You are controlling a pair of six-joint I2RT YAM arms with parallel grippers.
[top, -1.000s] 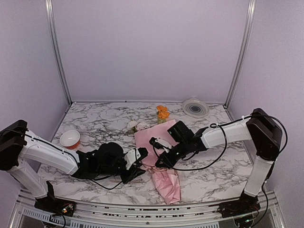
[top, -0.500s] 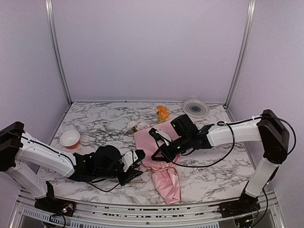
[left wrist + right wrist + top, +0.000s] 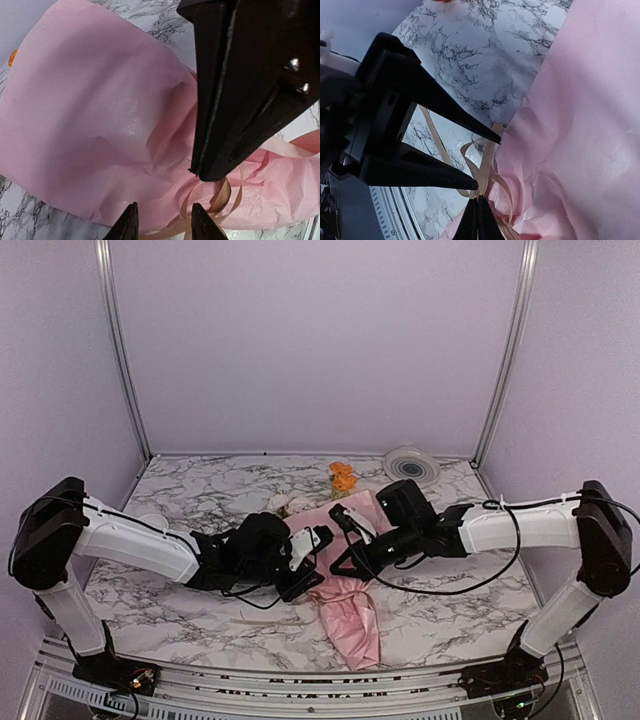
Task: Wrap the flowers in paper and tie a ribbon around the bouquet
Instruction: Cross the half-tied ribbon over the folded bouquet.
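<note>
Bouquet [image 3: 352,625] lies centre-front on the marble table [image 3: 200,495] in the top view, with its narrow end toward the arm bases. The orange bloom [image 3: 343,478] and pale roses [image 3: 288,505] poke out at the far, wide end. The left gripper [image 3: 308,580] sits at the bouquet's left edge, around its middle. The right gripper [image 3: 338,568] is just beside it over the gathered waist, and the two sets of tips nearly meet. A loose ribbon [image 3: 262,619] strand trails on the table left of the bouquet, below the left arm. A round white-grey disc [image 3: 411,466] sits at the back right, well apart.

Left wrist view: own fingertips stand partly apart with a narrow gap and nothing clamped. The pink paper [image 3: 90,115] edge and a tan ribbon strand run under the gap. The right gripper's black fingers come down from the top right, and their tips end right at the ribbon loops on the paper's waist.

Right wrist view: own fingers are pressed together, pinching the ribbon where its loops converge. The left gripper's two black fingers enter from the left, spread, with their tips just beside those loops. One strand passes between them and runs off across the table. Paper fills the right side.
</note>
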